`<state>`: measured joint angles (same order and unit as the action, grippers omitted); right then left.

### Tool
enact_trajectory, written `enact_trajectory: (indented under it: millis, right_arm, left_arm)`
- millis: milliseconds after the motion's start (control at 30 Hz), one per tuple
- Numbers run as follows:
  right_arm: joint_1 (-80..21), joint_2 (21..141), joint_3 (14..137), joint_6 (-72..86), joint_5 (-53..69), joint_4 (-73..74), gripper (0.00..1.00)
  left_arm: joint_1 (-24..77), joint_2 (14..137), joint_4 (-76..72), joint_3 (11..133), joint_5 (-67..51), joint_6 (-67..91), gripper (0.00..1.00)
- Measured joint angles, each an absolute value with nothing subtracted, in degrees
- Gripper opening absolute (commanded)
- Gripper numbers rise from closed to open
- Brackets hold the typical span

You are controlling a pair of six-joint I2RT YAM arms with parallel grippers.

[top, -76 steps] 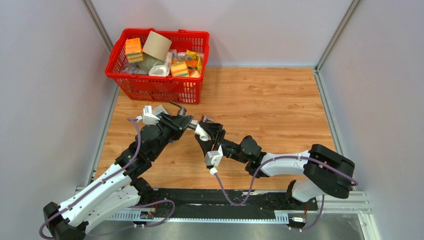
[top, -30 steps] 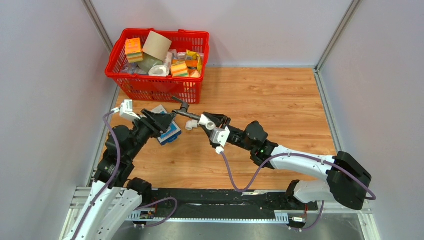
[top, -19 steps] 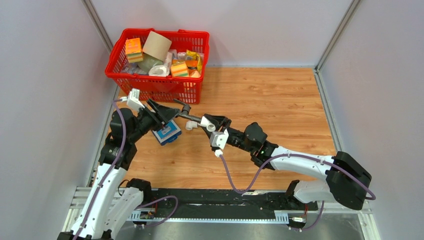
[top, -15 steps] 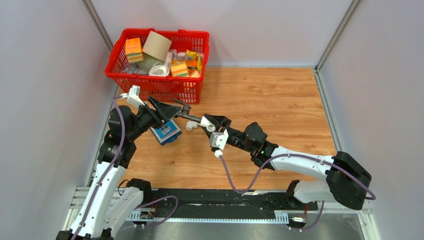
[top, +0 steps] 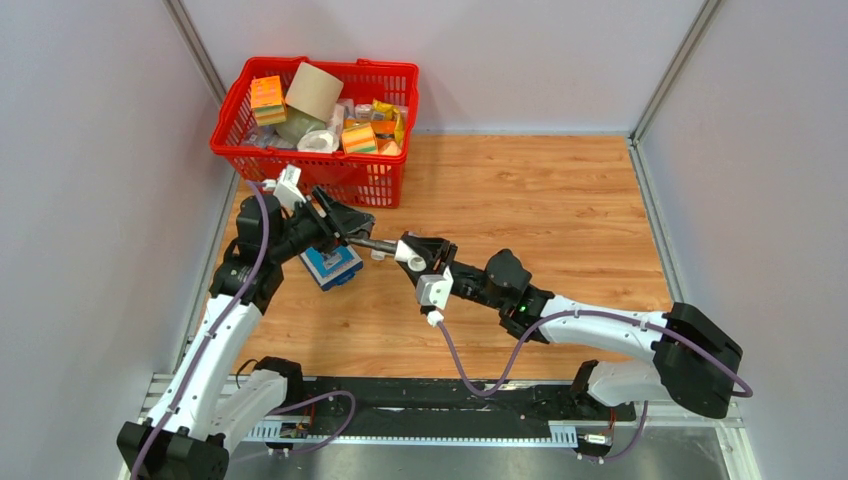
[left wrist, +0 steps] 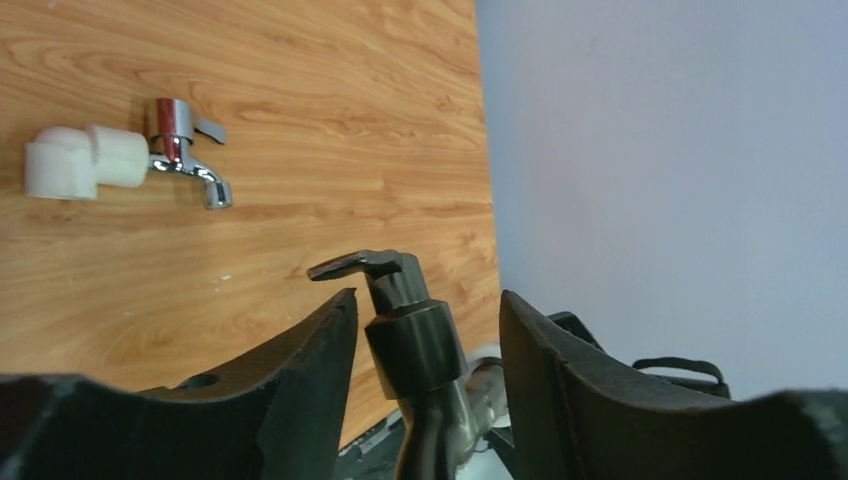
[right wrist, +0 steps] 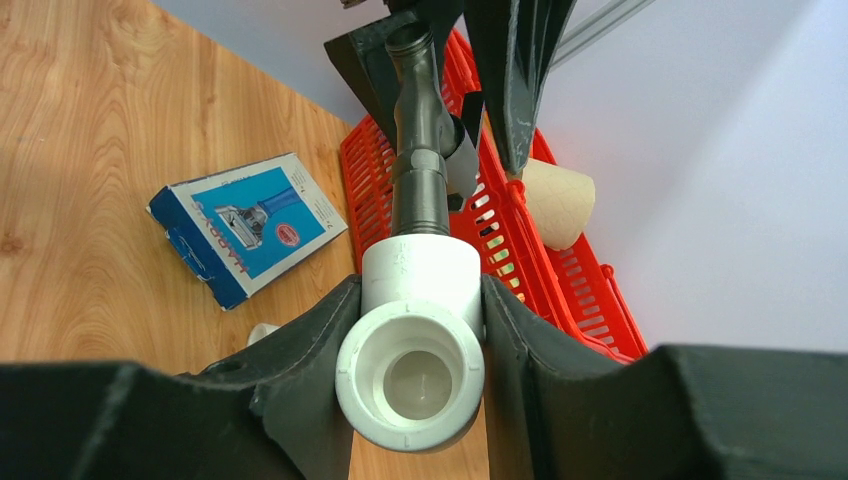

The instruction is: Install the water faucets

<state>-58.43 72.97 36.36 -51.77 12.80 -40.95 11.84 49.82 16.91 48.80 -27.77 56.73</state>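
Observation:
A dark grey faucet (right wrist: pixel 418 130) is screwed into a white elbow fitting (right wrist: pixel 415 345). My right gripper (right wrist: pixel 420 290) is shut on that elbow and holds the pair above the table, pointing at the left arm. My left gripper (left wrist: pixel 428 300) is open and straddles the faucet's handle end (left wrist: pixel 410 335), with a gap on each side. From above, the left gripper (top: pixel 348 224) and right gripper (top: pixel 412 252) face each other along the dark faucet (top: pixel 378 243). A chrome faucet (left wrist: pixel 185 155) with its own white elbow (left wrist: pixel 75 165) lies on the wood.
A flat blue-and-white box (top: pixel 331 266) lies on the table just below the left gripper. A red basket (top: pixel 262 165) full of packets and a cardboard roll (top: pixel 313 90) stands at the back left. Grey walls enclose the wooden table (top: pixel 540 210).
My left gripper has swung from above the blue box, up and right, onto the faucet's handle end. My right gripper has shifted slightly left with the faucet and elbow still in it.

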Motion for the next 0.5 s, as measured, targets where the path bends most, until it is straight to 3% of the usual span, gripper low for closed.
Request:
enact_trajectory:
  millis: [100,167,200,267,500]
  right_arm:
    - [-58.48,72.97,36.36,-51.86,12.95,-40.99,0.0]
    - [-58.48,72.97,36.36,-51.86,13.08,-41.43,0.0]
    - [-58.48,72.97,36.36,-51.77,13.17,-41.54,0.0]
    - [-58.48,72.97,36.36,-51.35,13.19,-41.6,0.0]
    - [-56.1,72.75,36.64,-43.88,18.28,-40.64,0.0]
  left_arm:
    - [11.81,49.95,16.05,48.8,-29.65,56.82,0.45]
    - [11.57,49.82,14.06,48.49,-30.85,57.08,0.28]
    - [11.42,49.54,12.62,48.05,-31.66,57.41,0.15]
    - [11.29,48.47,9.45,46.57,-32.42,58.06,0.06]
    - [10.9,41.21,-6.07,37.06,-34.65,59.24,0.0]
